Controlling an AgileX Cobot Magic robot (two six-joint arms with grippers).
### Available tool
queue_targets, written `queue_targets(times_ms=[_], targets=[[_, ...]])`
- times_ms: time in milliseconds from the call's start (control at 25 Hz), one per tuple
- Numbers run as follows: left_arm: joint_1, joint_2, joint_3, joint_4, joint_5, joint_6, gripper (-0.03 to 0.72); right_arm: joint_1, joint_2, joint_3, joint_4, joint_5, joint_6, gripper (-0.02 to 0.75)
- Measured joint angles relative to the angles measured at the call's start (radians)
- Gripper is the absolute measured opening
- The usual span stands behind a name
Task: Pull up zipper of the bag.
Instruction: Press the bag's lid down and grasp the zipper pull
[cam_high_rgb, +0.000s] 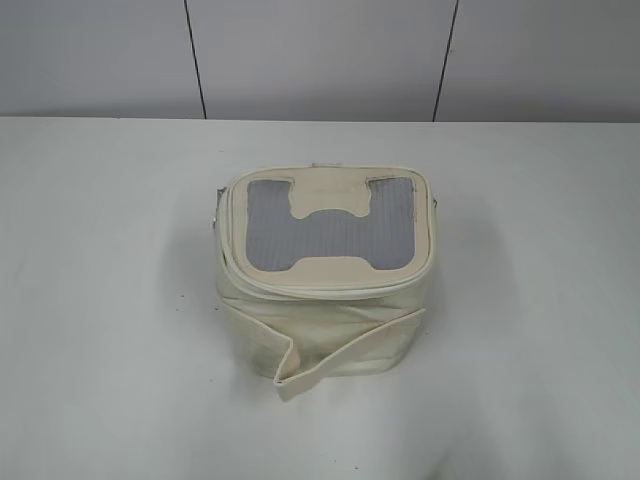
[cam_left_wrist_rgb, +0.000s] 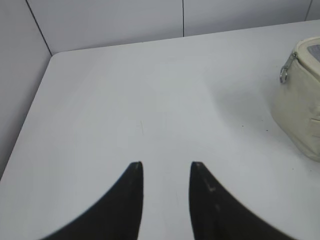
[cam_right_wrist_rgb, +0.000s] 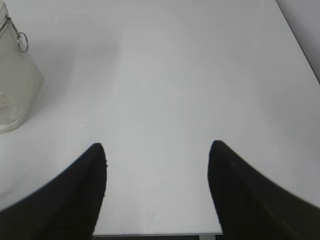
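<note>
In the exterior view we see one cream leatherette bag (cam_high_rgb: 325, 285) standing upright near the middle of the white table (cam_high_rgb: 100, 300), its top panel facing the camera with one grey H-shaped mesh window (cam_high_rgb: 330, 235) on it. The zipper (cam_high_rgb: 330, 287) runs as a cream line around the rim of that panel, and one loose strap (cam_high_rgb: 345, 362) hangs slanted across the bag's front lower part. We can make out one small metal piece at each upper side of the bag, too small to identify here. Neither arm appears in this view. In the left wrist view we see the left gripper (cam_left_wrist_rgb: 166, 167) with its two dark fingers moderately spread and holding nothing, above bare table, with the bag at the right edge, well apart, showing one silver ring pull (cam_left_wrist_rgb: 285, 75). In the right wrist view the right gripper (cam_right_wrist_rgb: 157, 150) has its two fingers spread wide, empty, over bare table; the bag sits at the left edge, showing one metal ring (cam_right_wrist_rgb: 22, 42).
</note>
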Motion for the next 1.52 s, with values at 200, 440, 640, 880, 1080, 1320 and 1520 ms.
queue_targets(times_ms=[200, 440, 640, 880, 1080, 1320, 1520], targets=[[0.0, 0.0, 0.0, 0.0, 0.0, 0.0, 0.244, 0.0, 0.0, 0.0, 0.0, 0.0, 0.0, 0.505], [0.0, 0.0, 0.0, 0.0, 0.0, 0.0, 0.244, 0.0, 0.0, 0.0, 0.0, 0.0, 0.0, 0.505], [0.0, 0.0, 0.0, 0.0, 0.0, 0.0, 0.243, 0.0, 0.0, 0.0, 0.0, 0.0, 0.0, 0.505], [0.0, 0.009, -0.002, -0.002, -0.004, 0.0, 0.241, 0.0, 0.023, 0.0, 0.0, -0.001, 0.0, 0.505], [0.0, 0.117, -0.021, -0.051, -0.122, 0.0, 0.241, 0.0, 0.114, -0.018, 0.002, -0.048, -0.001, 0.5], [0.0, 0.355, -0.021, -0.235, -0.287, 0.0, 0.241, 0.0, 0.272, -0.027, 0.046, -0.238, -0.026, 0.468], [0.0, 0.61, -0.045, -0.486, -0.366, 0.125, 0.242, 0.052, 0.399, -0.03, 0.137, -0.38, -0.104, 0.458]])
